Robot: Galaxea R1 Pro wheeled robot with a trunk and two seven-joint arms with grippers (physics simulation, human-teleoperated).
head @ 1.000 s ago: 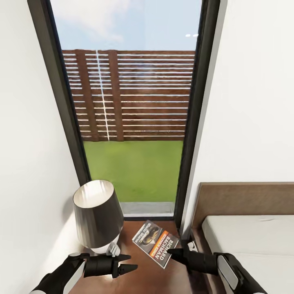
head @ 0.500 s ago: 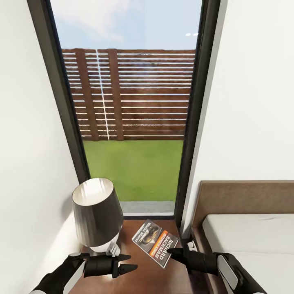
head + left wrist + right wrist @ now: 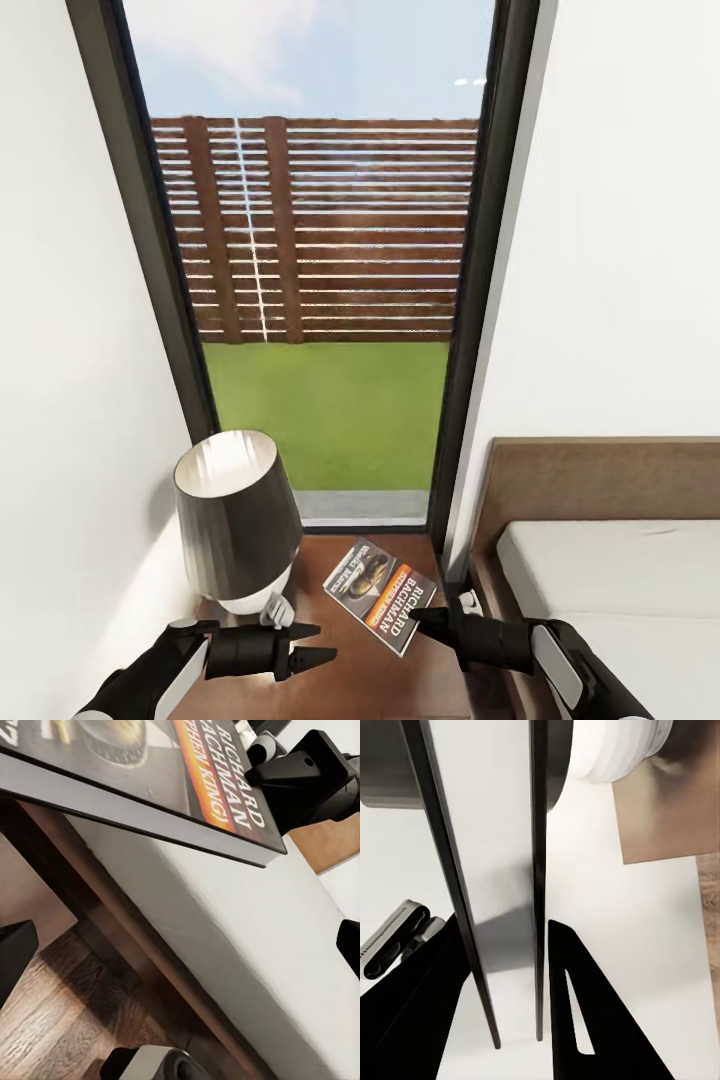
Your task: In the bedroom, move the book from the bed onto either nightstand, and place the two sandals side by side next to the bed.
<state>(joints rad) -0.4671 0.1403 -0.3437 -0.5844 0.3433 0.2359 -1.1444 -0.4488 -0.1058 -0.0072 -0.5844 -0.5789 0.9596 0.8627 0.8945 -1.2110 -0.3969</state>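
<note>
Book (image 3: 381,597) is held up in front of nightstand (image 3: 420,672); right hand (image 3: 424,618) closed on its corner, left hand (image 3: 312,645) open, empty; putting book down on nightstand next.

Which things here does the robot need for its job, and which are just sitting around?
For the job:
- the book, held in the right gripper
- the bed, to the right
- the right gripper, at the book's near edge

Just sitting around:
- the lamp, on the nightstand left of the book
- the window, with the fence and grass outside

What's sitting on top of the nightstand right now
On the nightstand is a lamp; the book is held in the air, not on it. The lamp's shade hides the top behind it.
</note>
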